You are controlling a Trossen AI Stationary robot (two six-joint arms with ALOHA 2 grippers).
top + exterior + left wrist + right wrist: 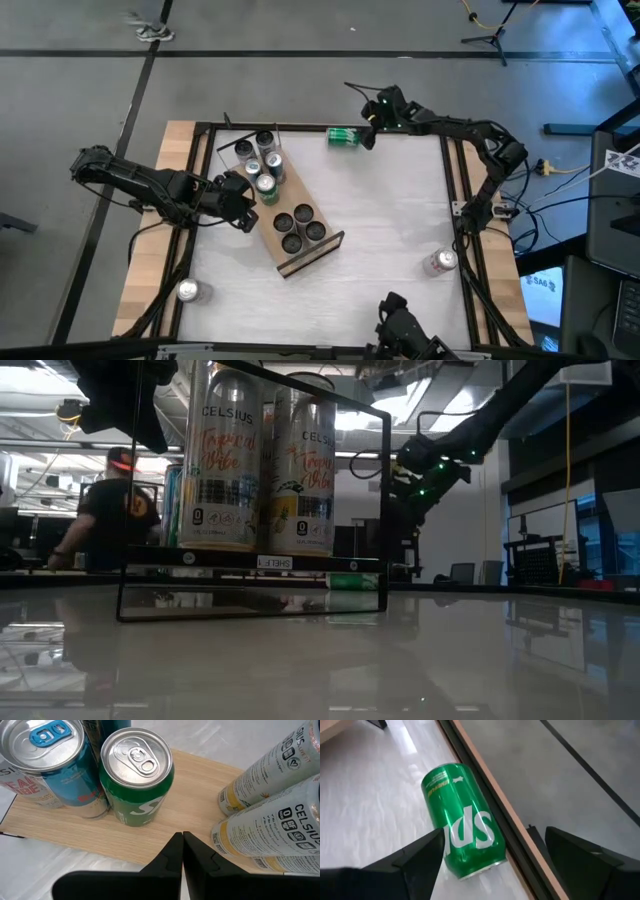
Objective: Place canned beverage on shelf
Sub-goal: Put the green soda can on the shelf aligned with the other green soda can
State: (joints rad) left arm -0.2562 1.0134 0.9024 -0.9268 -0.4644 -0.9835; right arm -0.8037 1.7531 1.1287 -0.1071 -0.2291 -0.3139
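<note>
- Two arms working: right gripper (490, 857) is reaching low at the far table edge, fingers spread, above a tipped-over green can (462, 825).
- Left gripper (182, 851) is pinched shut, empty, hovering beside the shelf (200, 800), upright green can (137, 775) just ahead.

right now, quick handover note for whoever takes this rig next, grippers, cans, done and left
Left gripper: shut, empty, over the shelf edge beside the upright green can.
Right gripper: jaws open, above a green can lying on its side at the table's far edge, not yet gripped.
Done: several cans stand on the shelf.
Left: shelve the lying can, then the two silver cans near the front corners.
</note>
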